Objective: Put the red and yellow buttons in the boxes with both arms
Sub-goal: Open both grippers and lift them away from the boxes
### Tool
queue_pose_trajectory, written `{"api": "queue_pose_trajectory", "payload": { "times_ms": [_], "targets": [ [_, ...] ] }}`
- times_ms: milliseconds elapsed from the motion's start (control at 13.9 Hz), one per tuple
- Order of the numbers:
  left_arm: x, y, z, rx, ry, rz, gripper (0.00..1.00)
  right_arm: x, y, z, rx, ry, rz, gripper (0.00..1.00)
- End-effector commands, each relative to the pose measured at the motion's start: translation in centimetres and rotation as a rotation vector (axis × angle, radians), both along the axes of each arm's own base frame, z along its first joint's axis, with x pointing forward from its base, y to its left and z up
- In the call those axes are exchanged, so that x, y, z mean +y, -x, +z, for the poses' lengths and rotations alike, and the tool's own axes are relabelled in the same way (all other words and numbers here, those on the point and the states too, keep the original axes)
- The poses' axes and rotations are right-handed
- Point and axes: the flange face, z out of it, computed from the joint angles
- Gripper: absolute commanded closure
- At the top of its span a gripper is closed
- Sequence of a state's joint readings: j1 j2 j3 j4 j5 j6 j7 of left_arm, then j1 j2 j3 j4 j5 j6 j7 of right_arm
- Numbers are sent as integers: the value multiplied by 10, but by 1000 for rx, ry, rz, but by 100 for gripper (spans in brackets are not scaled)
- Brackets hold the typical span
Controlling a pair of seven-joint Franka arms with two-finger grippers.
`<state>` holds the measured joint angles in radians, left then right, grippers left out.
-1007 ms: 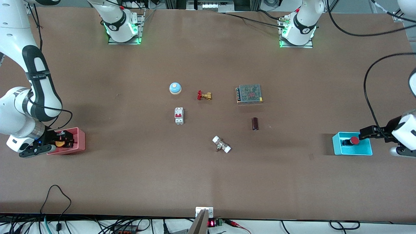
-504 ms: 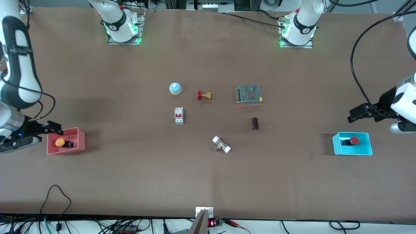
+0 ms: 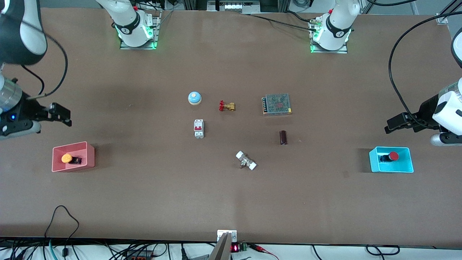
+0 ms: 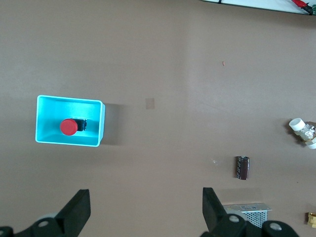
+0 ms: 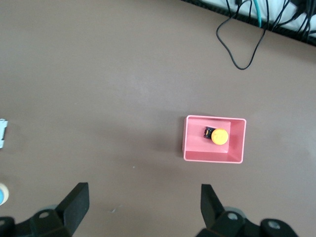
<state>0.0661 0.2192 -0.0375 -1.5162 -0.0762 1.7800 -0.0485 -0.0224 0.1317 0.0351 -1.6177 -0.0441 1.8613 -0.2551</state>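
The orange-yellow button lies in the pink-red box at the right arm's end of the table. The red button lies in the cyan box at the left arm's end. My right gripper is open and empty, up in the air over bare table beside the pink-red box. My left gripper is open and empty, up over bare table beside the cyan box. The left wrist view shows the cyan box with the red button. The right wrist view shows the pink-red box with the orange-yellow button.
In the middle of the table lie a blue dome bell, a brass valve with a red handle, a metal power supply, a white circuit breaker, a dark cylinder and a white-capped fitting.
Both grippers have let go of their buttons and risen out of the boxes. The buttons stay in the boxes.
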Motion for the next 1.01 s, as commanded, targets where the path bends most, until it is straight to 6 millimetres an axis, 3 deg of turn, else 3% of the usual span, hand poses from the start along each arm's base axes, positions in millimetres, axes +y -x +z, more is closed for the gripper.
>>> {"api": "queue_pose_trajectory", "payload": {
  "times_ms": [0, 216, 360, 432, 719, 935],
  "targets": [
    [6, 10, -1, -2, 2, 4, 0, 13, 19, 27, -2, 8, -12, 0],
    [3, 9, 17, -3, -51, -5, 0, 27, 28, 28, 46, 6, -59, 0],
    [2, 15, 47, 4, -33, 33, 0, 29, 30, 27, 59, 8, -62, 0],
    [0, 16, 53, 11, -33, 46, 0, 28, 31, 27, 61, 8, -65, 0],
    [-5, 41, 50, 37, -40, 20, 0, 30, 31, 27, 63, 11, -68, 0],
    [-6, 46, 53, 33, -53, -52, 0, 32, 31, 27, 63, 9, -68, 0]
  ]
}}
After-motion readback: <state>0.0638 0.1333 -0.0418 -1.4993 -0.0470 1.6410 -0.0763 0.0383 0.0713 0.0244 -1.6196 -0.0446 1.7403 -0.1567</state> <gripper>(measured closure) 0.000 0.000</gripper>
